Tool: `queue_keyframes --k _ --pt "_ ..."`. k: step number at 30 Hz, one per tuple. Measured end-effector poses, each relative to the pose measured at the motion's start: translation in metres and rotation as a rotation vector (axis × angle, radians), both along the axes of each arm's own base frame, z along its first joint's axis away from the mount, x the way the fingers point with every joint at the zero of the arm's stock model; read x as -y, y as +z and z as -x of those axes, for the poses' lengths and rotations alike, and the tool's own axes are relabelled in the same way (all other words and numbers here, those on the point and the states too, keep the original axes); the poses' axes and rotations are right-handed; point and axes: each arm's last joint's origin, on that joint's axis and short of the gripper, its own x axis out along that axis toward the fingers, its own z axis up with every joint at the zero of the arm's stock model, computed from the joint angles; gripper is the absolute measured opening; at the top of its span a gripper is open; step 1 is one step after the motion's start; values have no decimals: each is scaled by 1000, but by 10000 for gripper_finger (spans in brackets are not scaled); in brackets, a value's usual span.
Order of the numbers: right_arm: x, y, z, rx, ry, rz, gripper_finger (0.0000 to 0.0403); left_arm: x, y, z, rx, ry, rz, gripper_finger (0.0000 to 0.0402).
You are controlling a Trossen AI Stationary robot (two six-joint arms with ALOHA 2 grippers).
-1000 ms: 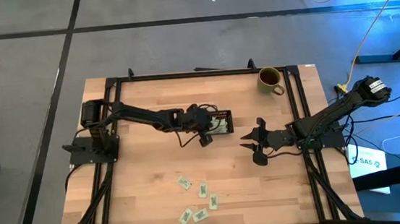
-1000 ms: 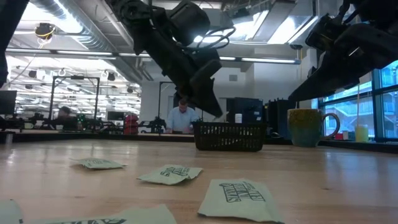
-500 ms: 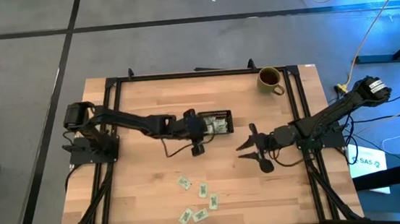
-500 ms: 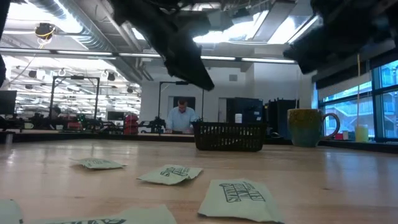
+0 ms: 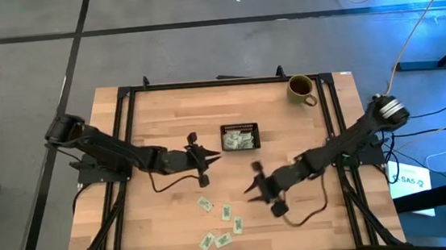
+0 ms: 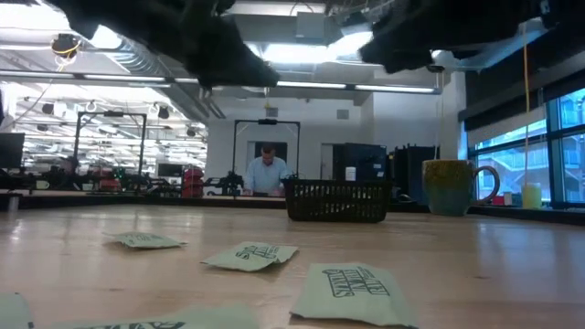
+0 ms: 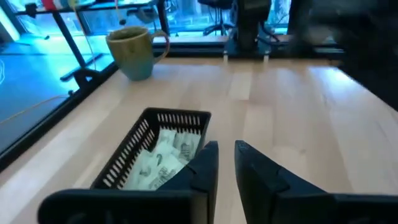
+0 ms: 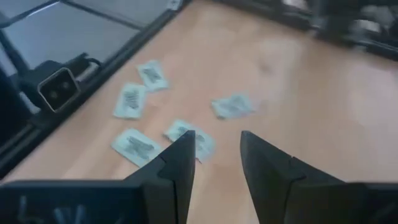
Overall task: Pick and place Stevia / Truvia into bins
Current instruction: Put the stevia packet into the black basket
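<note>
- The left tool [image 5: 209, 154] is seen just beside the black tray [image 5: 240, 137], on its left, with its fingers [image 7: 205, 163] parted by a narrow gap and nothing held between them.
- Several sweetener packets [image 7: 163, 155] are seen lying inside the tray.
- The right tool [image 5: 254, 188] is held over the desk [image 5: 157, 114] below the tray, its fingers [image 8: 180, 155] partly open and empty.
- Five loose packets [image 5: 220, 222] are scattered near the desk's front edge, left of the right tool.
- An olive mug [image 5: 302, 90] is placed at the far right corner.
- A person [image 6: 268, 172] is seen in the room behind.
</note>
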Motion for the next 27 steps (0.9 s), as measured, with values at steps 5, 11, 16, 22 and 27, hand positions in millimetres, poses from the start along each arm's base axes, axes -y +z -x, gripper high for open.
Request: queue_keyframes --k 5,11,16,22,27 --pt "-27 -24 -34 -73 47 43 131 1 9 8 24 -42 27 39" --pt "-50 -57 -59 -163 105 71 131 4 11 9 33 -91 42 36" --pt "-62 -73 -63 -263 123 95 131 5 7 8 6 -98 38 40" --pt "-66 -76 -62 -283 119 89 131 5 6 9 -8 -97 35 37" --pt "-65 -78 -60 -316 108 92 131 5 6 9 -15 -93 32 37"
